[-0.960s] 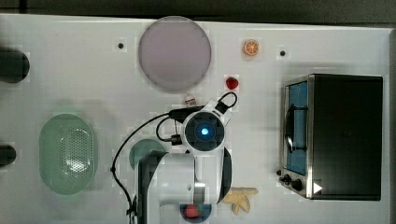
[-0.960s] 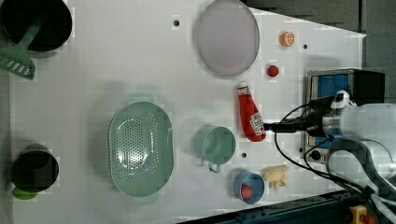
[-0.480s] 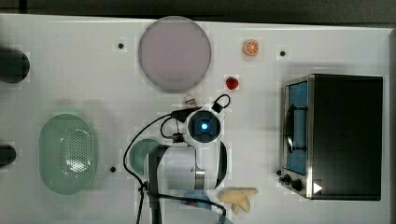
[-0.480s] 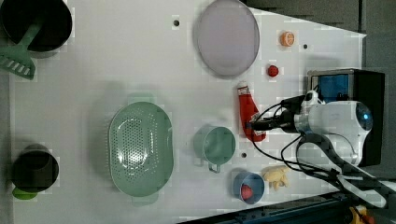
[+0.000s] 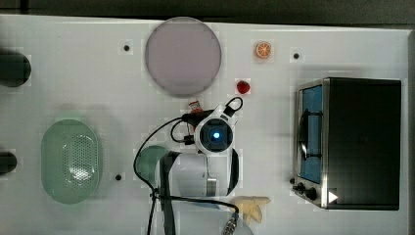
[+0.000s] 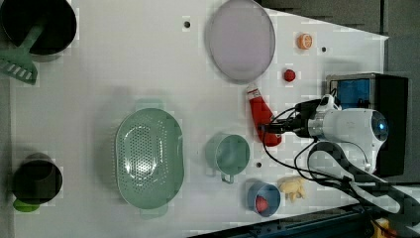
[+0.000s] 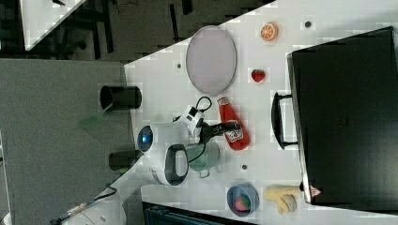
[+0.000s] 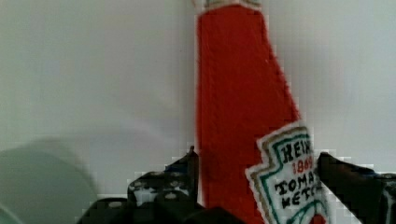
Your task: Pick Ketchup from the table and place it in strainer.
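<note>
Lying on the white table (image 6: 124, 64), the ketchup (image 6: 261, 116) sits between the end effector's (image 8: 257, 179) spread, ungripping fingers.

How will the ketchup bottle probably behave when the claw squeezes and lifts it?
The ketchup bottle has visible stitching and a sewn label, so it is probably soft fabric, likely to compress. It looks light for its size. Lying flat on the table, with a cloth surface, it seems unlikely to roll or slip.
</note>
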{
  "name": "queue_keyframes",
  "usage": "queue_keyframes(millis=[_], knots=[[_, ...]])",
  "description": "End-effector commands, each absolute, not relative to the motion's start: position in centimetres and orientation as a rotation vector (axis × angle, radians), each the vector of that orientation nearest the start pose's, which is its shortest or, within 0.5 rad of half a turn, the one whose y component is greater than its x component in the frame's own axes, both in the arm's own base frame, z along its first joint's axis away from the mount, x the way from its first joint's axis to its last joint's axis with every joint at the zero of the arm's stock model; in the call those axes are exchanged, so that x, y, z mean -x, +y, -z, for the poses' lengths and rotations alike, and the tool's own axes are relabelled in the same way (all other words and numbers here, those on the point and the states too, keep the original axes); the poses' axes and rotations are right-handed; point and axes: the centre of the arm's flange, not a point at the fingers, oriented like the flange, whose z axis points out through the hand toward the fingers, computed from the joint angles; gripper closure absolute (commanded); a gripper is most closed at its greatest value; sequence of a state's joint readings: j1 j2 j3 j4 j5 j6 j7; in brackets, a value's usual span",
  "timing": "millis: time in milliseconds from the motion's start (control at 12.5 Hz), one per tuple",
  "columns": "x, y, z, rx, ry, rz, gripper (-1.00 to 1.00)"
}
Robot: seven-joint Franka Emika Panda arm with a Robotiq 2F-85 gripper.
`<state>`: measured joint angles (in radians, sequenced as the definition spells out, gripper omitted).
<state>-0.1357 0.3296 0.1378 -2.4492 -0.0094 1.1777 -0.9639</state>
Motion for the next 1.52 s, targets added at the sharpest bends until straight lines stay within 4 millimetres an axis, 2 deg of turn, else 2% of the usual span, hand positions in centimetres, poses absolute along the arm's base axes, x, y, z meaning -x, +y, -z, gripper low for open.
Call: queue_keyframes(millis=[80, 240, 400, 480, 640, 880, 1040, 1120, 1280, 1520], knots=[[-47.9, 0.6, -16.1, 3.077, -0.334, -0.022, -0.21], [-48.8, 0.6, -17.2, 3.081, -0.335, 0.021, -0.2], [-49.9, 0.5, -20.0, 3.092, -0.337, 0.089, -0.2], [-50.3, 0.5, -22.0, 3.098, -0.341, 0.112, -0.2], [-51.1, 0.8, -27.0, 3.109, -0.357, 0.112, -0.2], [-51.6, 2.1, -35.5, 3.121, -0.385, -0.007, -0.2], [-51.5, 3.4, -40.4, 3.123, -0.394, -0.096, -0.2], [-51.5, 4.6, -42.4, 3.119, -0.408, -0.123, -0.2], [-51.4, 8.0, -45.0, 3.094, -0.407, -0.149, -0.2], [-50.3, 15.1, -46.1, 3.096, -0.354, -0.14, -0.2]])
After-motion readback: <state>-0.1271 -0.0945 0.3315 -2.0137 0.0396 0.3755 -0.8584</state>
